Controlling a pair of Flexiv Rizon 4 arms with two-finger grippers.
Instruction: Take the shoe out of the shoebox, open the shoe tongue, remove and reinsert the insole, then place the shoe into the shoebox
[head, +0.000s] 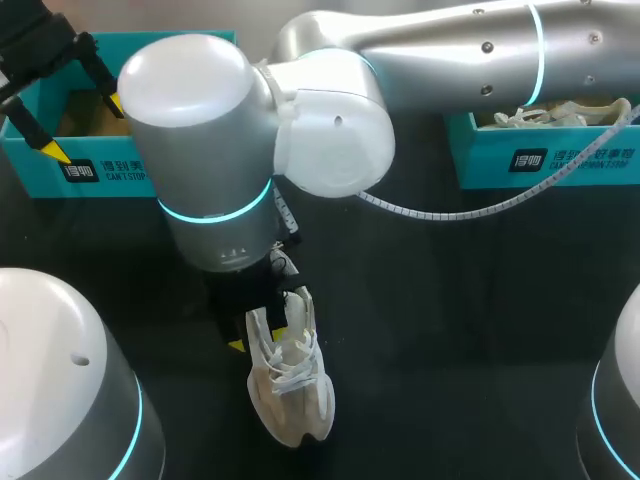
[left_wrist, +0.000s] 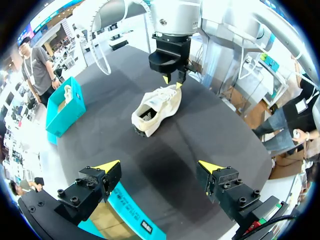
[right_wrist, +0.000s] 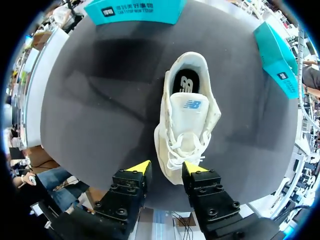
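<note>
White shoe (right_wrist: 186, 125), toe end between right fingers (right_wrist: 141, 167)

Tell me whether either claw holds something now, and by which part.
Nothing is held. The left claw is open and empty; the right claw is closing around the toe of the shoe, with a gap on one side.

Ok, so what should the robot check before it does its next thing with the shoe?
1. Shoe out of its box, lying on the table: ok.
2. Insole sitting inside the shoe: ok.
3. Right tool closing, at the shoe's toe end: ok.
4. Right tool touching the shoe: cannot tell.
5. Left tool open and empty, over the left shoebox, away from the shoe: ok.
</note>
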